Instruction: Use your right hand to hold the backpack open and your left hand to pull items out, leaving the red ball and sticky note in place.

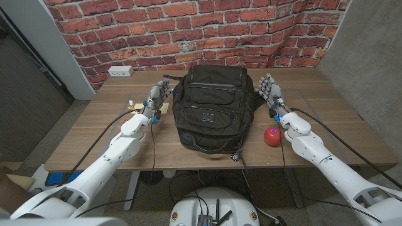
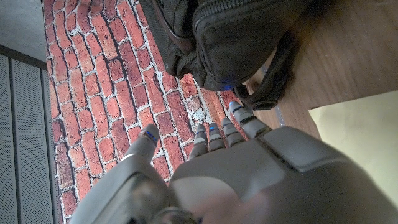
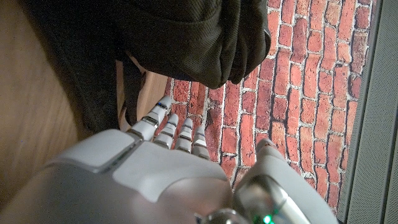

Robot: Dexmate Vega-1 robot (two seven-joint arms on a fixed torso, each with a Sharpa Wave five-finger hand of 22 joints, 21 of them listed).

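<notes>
On the wooden table (image 1: 94,141), in front of a red brick wall (image 1: 188,31), a black backpack (image 1: 213,107) lies in the middle with its zipped front facing up and its carry strap toward the near edge. Its top end reaches toward the wall, and in both wrist views a padded corner of it shows above the fingers against the bricks.

The left hand (image 1: 155,100) stands just beside the backpack's left side, fingers spread and reaching toward the wall, holding nothing; from its wrist camera the fingertips (image 2: 214,132) show apart, close to a strap loop but not touching it. The right hand (image 1: 270,93) stands just beside the backpack's right side, fingers likewise spread and empty; its fingertips (image 3: 163,106) point past the bag's corner.

A red ball (image 1: 272,135) sits on the table near the backpack's lower right corner, just left of the right forearm. A yellow sticky note (image 1: 164,108) lies on the table, partly hidden under the left hand, with a few small things beside it, too small to tell. A white power strip (image 1: 120,71) lies at the far left edge by the wall
</notes>
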